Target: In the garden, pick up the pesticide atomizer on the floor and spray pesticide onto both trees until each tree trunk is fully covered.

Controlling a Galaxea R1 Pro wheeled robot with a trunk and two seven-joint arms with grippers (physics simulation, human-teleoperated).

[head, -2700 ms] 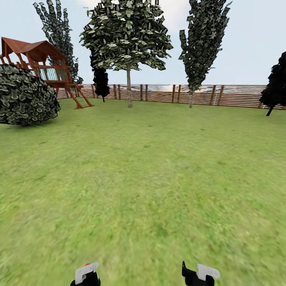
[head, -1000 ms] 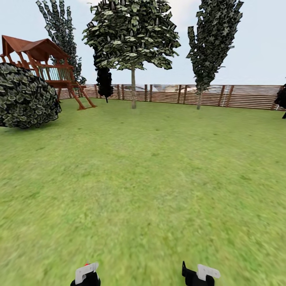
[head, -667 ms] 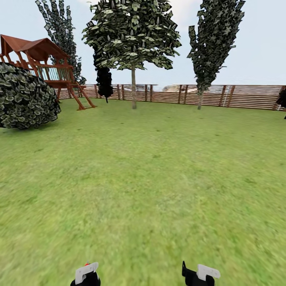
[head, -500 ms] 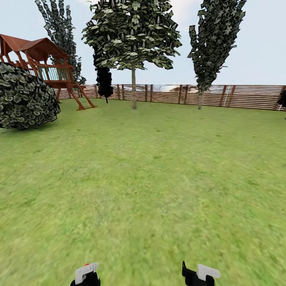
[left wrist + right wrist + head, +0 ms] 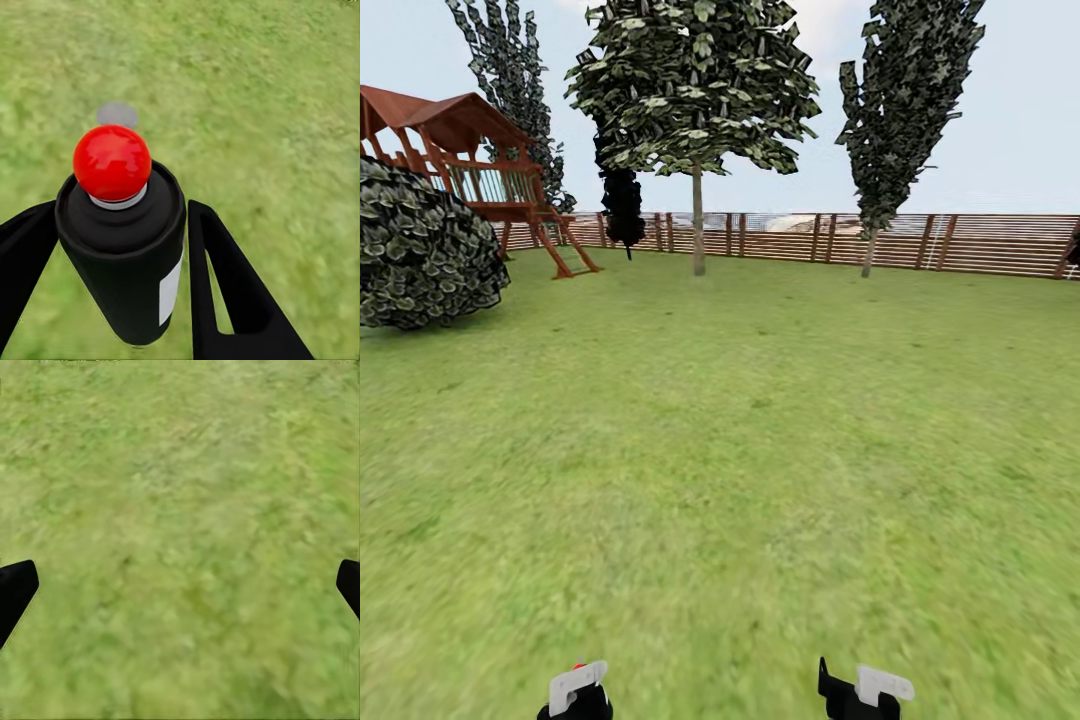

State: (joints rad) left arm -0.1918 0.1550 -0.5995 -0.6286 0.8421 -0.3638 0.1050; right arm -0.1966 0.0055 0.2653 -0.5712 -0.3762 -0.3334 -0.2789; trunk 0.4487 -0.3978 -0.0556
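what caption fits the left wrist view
Left gripper shut on a black spray can with a red cap, over grass.

The lawn (image 5: 740, 450) runs ahead from the robot to a fence (image 5: 960, 243) that spans the far edge from about 11 o'clock to 2 o'clock. A broad-crowned tree (image 5: 697, 200) stands at 12 o'clock, just before the fence. A narrower tree (image 5: 869, 235) stands at 1 o'clock, also just before the fence. A rounded bush (image 5: 420, 250) sits on the grass at 10 o'clock, nearer than either tree. Behind the bush stands a play tower (image 5: 480, 170), with a tall tree (image 5: 510, 80) behind it. A conifer (image 5: 622, 205) stands at 11 o'clock, between the tower and the broad-crowned tree, by the fence. Between the left gripper (image 5: 112, 300) jaws sits a canister (image 5: 127, 247), above the grass.
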